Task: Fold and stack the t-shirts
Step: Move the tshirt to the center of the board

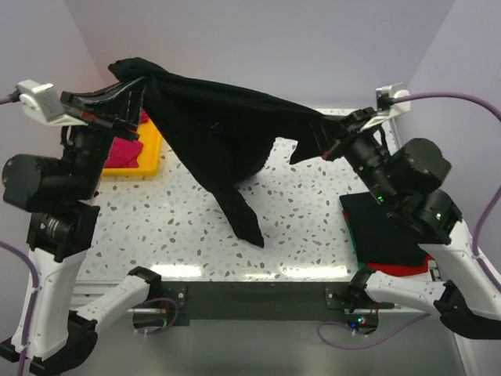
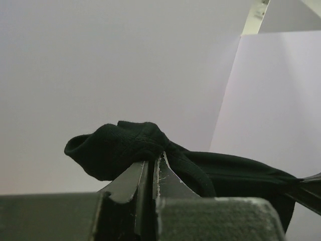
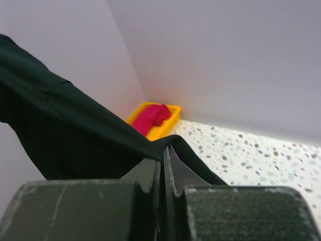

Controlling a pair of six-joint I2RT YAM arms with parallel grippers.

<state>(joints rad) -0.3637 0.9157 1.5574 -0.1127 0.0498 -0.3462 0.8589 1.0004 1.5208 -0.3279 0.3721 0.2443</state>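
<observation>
From above, the large black t-shirt [image 1: 211,117] hung stretched in the air between both arms. The left gripper [image 1: 135,84] pinched one bunched corner at the far left and the right gripper [image 1: 326,139] pinched the opposite edge. The shirt's lowest tip drooped toward the speckled tabletop [image 1: 297,219]. A magenta t-shirt [image 1: 124,150] lay in the yellow tray [image 1: 153,153] behind the left arm. At the near right, a folded black t-shirt [image 1: 383,231] sat on a red t-shirt [image 1: 401,269].

In the left wrist view, the left gripper [image 2: 154,164] had its fingers pressed together on a wad of the black t-shirt [image 2: 118,145], which trailed off to the right.

In the right wrist view, the right gripper [image 3: 162,156] was clamped on a fold of the black t-shirt [image 3: 55,125]. Beyond it were the yellow tray [image 3: 168,125], the magenta t-shirt [image 3: 151,118] and the tabletop [image 3: 251,153].
</observation>
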